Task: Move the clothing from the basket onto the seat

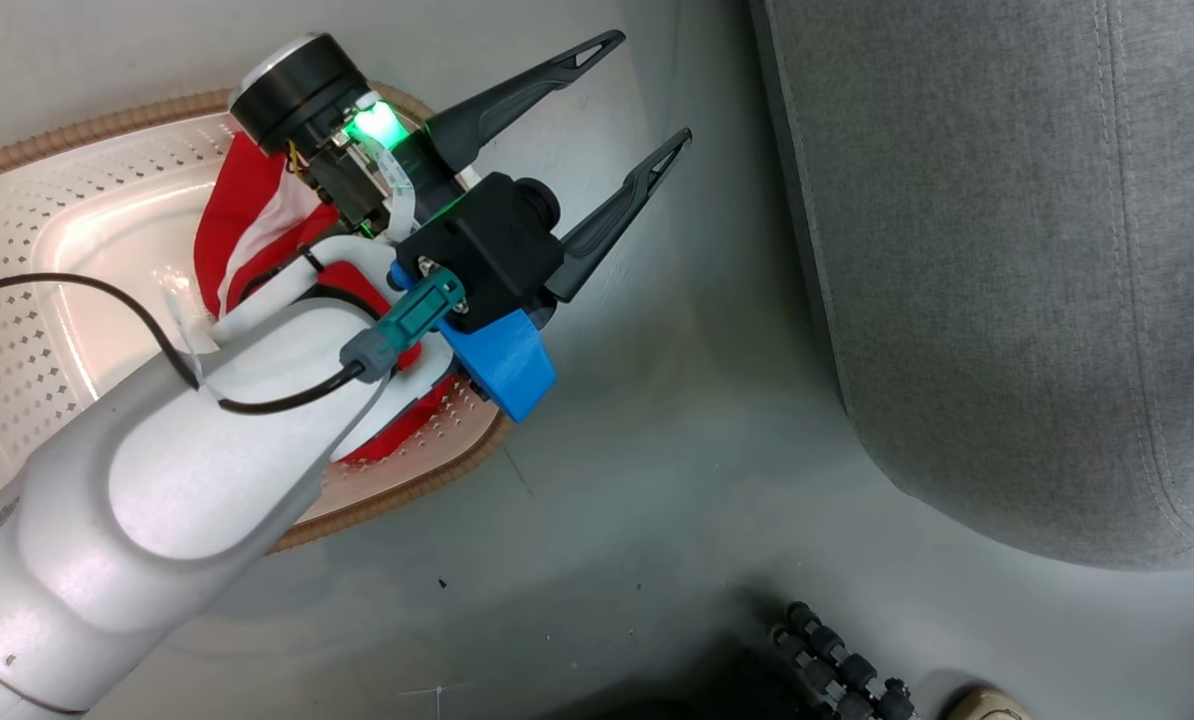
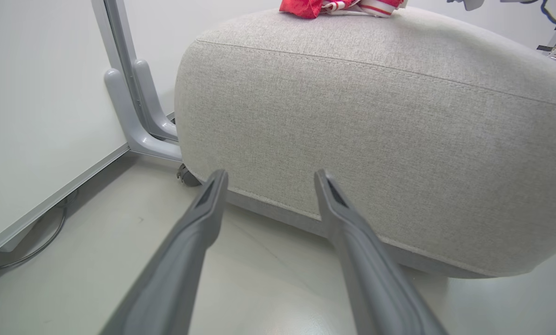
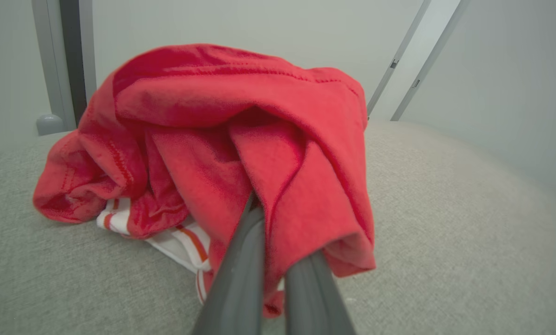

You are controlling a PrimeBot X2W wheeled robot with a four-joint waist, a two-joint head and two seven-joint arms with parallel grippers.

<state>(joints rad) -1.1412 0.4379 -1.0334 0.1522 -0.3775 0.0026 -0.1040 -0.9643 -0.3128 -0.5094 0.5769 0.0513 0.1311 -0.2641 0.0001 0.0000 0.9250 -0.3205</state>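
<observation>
While right pincer [image 3: 278,237] pinches red garment [image 3: 203,139] on sofa [image 3: 445,223], left pincer [image 1: 647,87] gapes empty.

the right gripper [image 3: 278,279] pinches the red clothing [image 3: 240,139], bunched with white striped trim on the grey seat [image 3: 445,209].

Bright diffuse overhead light; soft shadows on the floor [image 1: 657,480], glare inside the basket [image 1: 57,300], wide-angle bowing in wrist views

red striped garment [image 1: 229,228] in cream basket [image 1: 77,190], second garment [image 3: 240,139] bunched on grey seat [image 3: 445,209]
</observation>
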